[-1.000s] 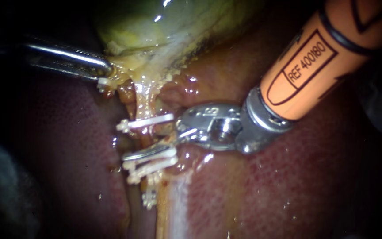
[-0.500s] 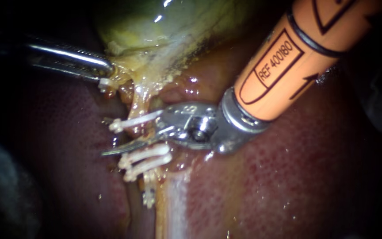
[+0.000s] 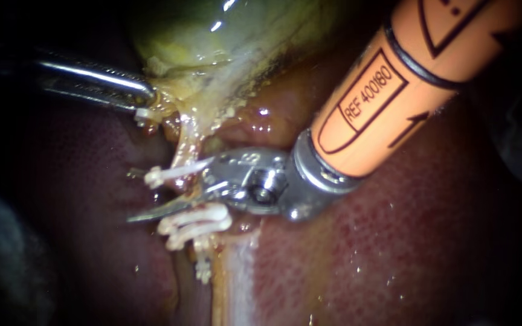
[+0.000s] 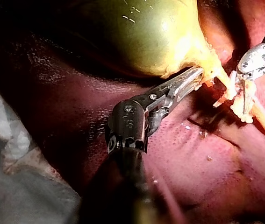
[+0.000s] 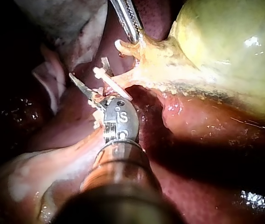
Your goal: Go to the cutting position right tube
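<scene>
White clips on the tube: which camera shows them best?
Endoscope view: the clips lie side-on across the tube, clearly separate. Left wrist view shows them far off, bunched; right wrist view shows one clearly, the rest behind the right instrument.

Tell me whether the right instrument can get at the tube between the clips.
Probably yes: the right instrument stands open astride the tube, between the upper clip and the lower clips, and nothing shows in its way.

Falls into darkness at the edges of the endoscope view. Shows a crumpled grey cloth (image 4: 11,156), dimly lit, in the left wrist view.
</scene>
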